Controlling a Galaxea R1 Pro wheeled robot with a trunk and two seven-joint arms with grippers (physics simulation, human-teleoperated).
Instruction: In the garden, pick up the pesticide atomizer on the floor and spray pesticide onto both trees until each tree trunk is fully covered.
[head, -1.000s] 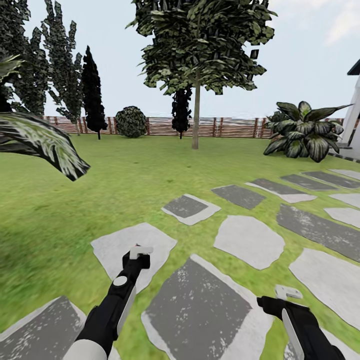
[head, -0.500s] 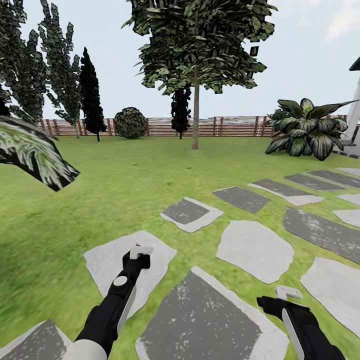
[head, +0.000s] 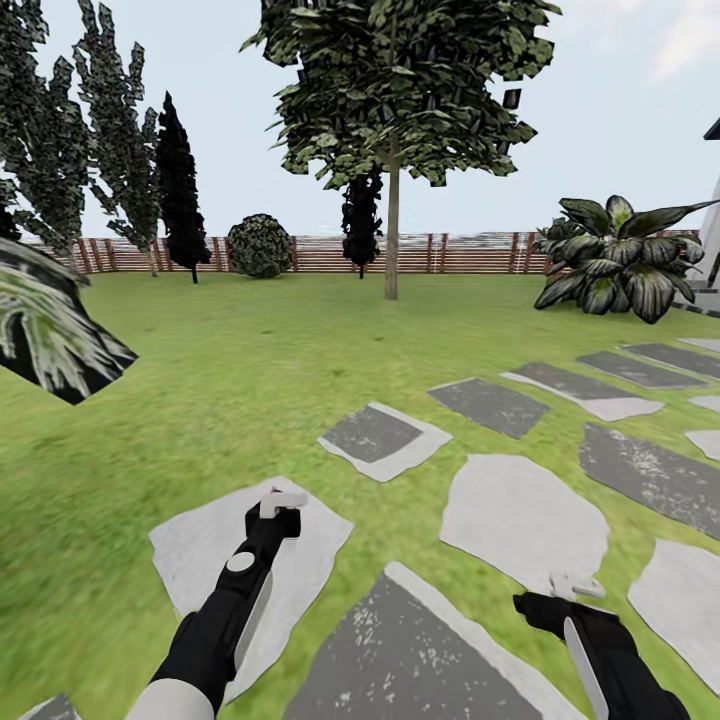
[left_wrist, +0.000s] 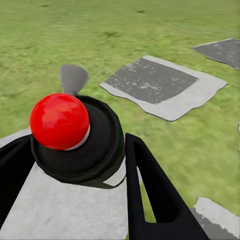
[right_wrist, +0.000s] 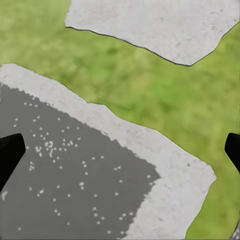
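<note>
In the left wrist view a dark round-bodied pesticide atomizer (left_wrist: 95, 145) with a red knob on top and a grey nozzle sits between my left gripper's black fingers (left_wrist: 150, 190). My left gripper (head: 281, 502) hangs low over a pale paving stone, shut on the atomizer. Over the stones at lower right, my right gripper (head: 572, 586) is open, with only paving and grass between its fingers (right_wrist: 10, 155). One tree (head: 400, 80) stands far ahead by the fence, and its thin grey-brown tree trunk (head: 391, 240) is bare. The garden lawn (head: 230, 350) lies between me and it.
Grey and white stepping stones (head: 520, 515) run from under my arms off to the right. A big striped leaf (head: 55, 330) juts in at the left edge. A broad-leaved plant (head: 620, 260) stands at right. A slatted wooden fence (head: 470, 252), a round bush (head: 260, 245) and dark column trees (head: 180, 190) line the back.
The whole picture has shifted: the stones slid down and outward and the striped leaf moved left, so the camera has moved forward. Both arms hold the same pose.
</note>
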